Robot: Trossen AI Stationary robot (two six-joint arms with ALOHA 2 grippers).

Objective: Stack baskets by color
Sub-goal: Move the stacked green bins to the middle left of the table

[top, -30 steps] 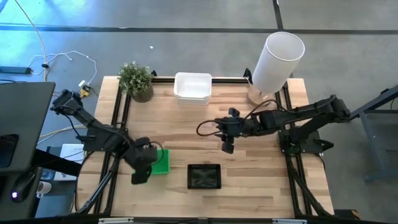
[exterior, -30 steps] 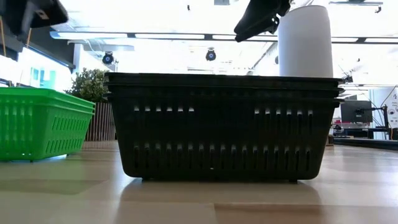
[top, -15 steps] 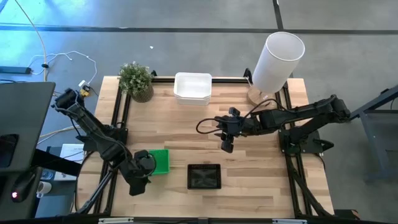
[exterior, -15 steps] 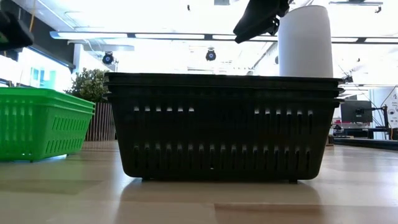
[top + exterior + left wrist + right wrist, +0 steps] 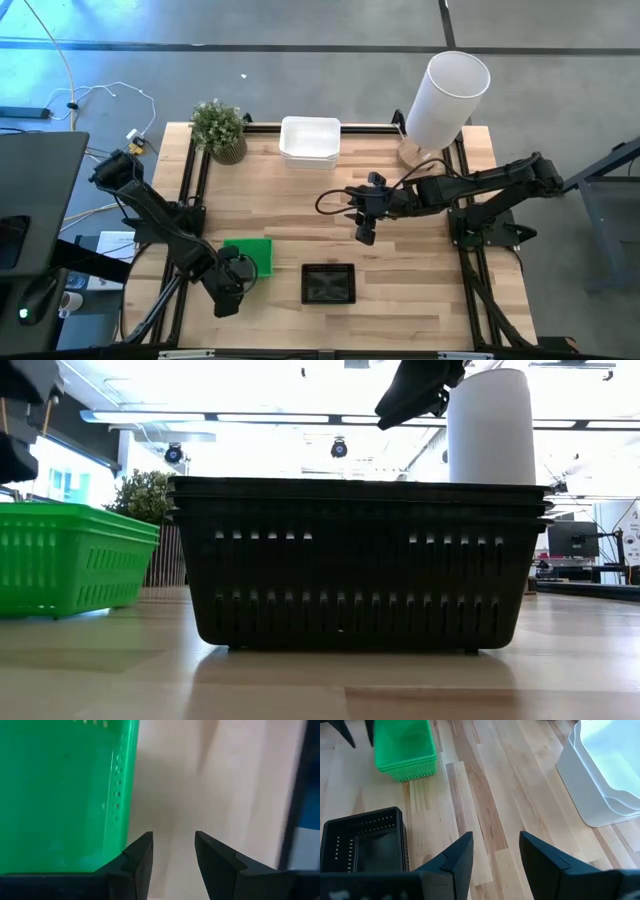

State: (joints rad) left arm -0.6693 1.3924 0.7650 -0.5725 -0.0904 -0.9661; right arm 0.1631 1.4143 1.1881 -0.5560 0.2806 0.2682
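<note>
Apparently at final step: green baskets (image 5: 250, 256) stacked near desk (image 5: 300, 200) front-left, black baskets (image 5: 328, 283) beside, white baskets (image 5: 310, 139) at rear. Left gripper (image 5: 228, 295) just beside green stack, jaws parted, empty. Right gripper (image 5: 365, 236) mid-desk, jaws part open, empty. Next: nudge green stack right with left gripper.

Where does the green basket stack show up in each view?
High view: green basket stack near the table's front-left, just left of the black basket stack.
Low view: far left, left of the black stack.
Left wrist view: fills the left half.
Right wrist view: upper left.
Shared landmark: the black basket stack, visible in the high, low and right wrist views.
</note>
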